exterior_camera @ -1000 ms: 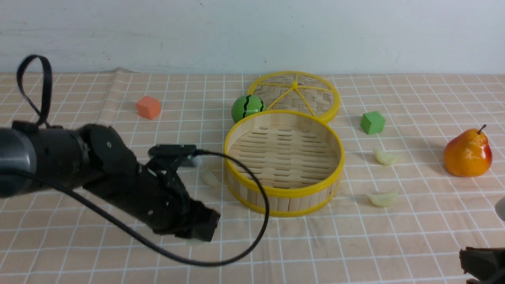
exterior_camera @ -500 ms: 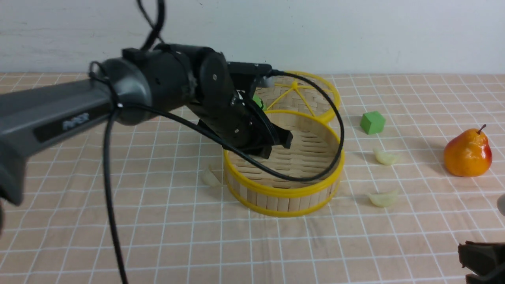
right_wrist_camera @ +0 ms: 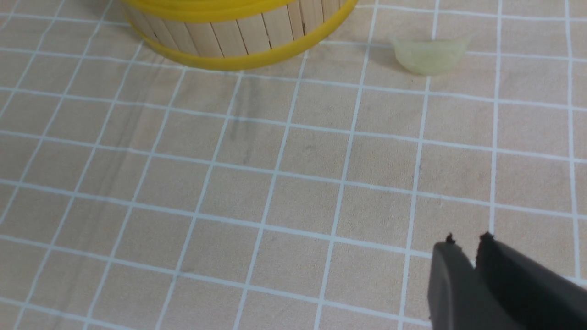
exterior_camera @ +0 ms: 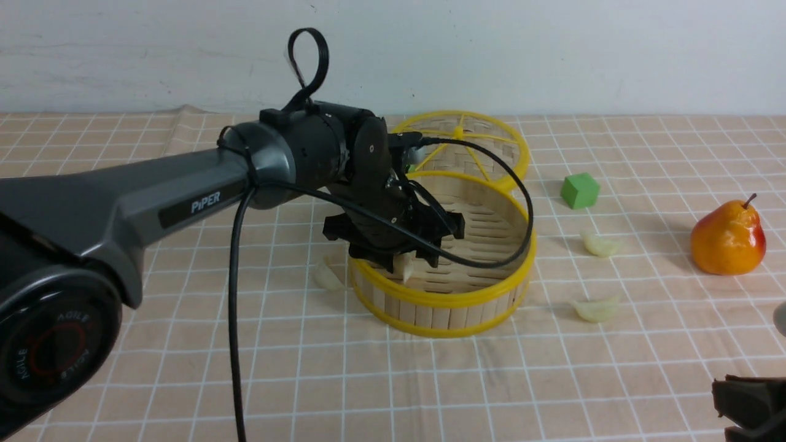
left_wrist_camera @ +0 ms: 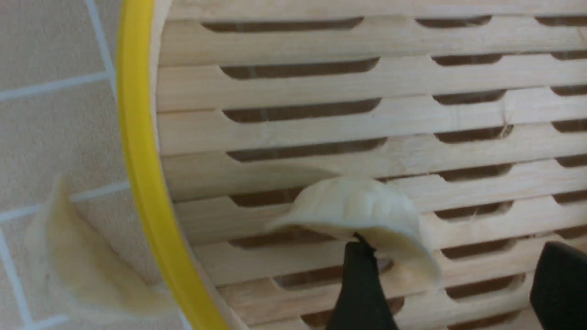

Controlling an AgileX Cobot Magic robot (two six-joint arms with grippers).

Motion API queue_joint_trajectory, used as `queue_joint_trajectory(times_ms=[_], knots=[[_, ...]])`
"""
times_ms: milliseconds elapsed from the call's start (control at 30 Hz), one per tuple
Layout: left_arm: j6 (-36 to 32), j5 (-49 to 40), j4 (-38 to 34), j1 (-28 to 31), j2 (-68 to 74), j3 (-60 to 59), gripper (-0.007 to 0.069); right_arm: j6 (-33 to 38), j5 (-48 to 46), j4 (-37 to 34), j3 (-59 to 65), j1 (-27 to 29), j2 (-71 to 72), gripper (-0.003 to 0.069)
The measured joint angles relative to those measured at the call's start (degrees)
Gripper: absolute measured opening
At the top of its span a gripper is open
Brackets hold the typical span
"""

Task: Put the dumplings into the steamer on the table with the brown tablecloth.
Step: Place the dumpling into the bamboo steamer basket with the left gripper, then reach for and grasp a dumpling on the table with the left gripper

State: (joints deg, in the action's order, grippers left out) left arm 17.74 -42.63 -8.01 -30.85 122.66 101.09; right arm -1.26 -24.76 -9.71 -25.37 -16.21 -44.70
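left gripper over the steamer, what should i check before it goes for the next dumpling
1. Left gripper jaws apart: ok.
2. Dumpling under the gripper inside the steamer rim: ok.
3. That dumpling free of the gripper: cannot tell, it touches one finger.
4. Next dumpling in view, on the tablecloth just outside the steamer: ok.
5. Cable clear of the steamer rim: cannot tell, it loops over it.
6. Right gripper holding nothing: ok.
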Motion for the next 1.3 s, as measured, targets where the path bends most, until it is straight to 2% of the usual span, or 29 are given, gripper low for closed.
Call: queue_joint_trajectory(times_ms=[100,267,367,467,633,1100,1200,1300], knots=[[0.21,-2.05,0.41,0.00,-1.68,0.00,0.0471,0.00,0.00,0.00,0.00,0.00,0.00,0.0084],[1.53,-5.32,5.04,0.83,-8.97,0.00,0.0445,0.00,0.00,0.00,0.00,0.00,0.00,0.0087],[4.70,-7.65,9.19,3.19,-12.51,0.11,0.0426,0.00,0.00,0.00,0.00,0.00,0.00,0.0093],[8.01,-9.68,10.18,6.20,-12.21,-0.31,0.0423,0.00,-0.06,0.00,0.00,0.00,0.00,0.0097],[10.73,-8.72,9.87,10.04,-8.43,-3.24,0.0423,0.00,-0.39,0.00,0.00,0.00,0.00,0.0104],[11.71,-4.04,4.17,10.31,1.36,-3.60,0.0422,0.00,-0.46,-0.03,0.00,0.00,0.00,0.0113],[8.64,-3.93,4.11,10.31,2.38,-3.60,0.0395,0.00,-0.46,-0.03,0.00,0.00,0.00,0.0115],[6.33,-4.00,4.29,10.31,2.69,-3.60,0.0316,0.00,-0.46,-0.03,0.00,0.00,0.00,0.0115]])
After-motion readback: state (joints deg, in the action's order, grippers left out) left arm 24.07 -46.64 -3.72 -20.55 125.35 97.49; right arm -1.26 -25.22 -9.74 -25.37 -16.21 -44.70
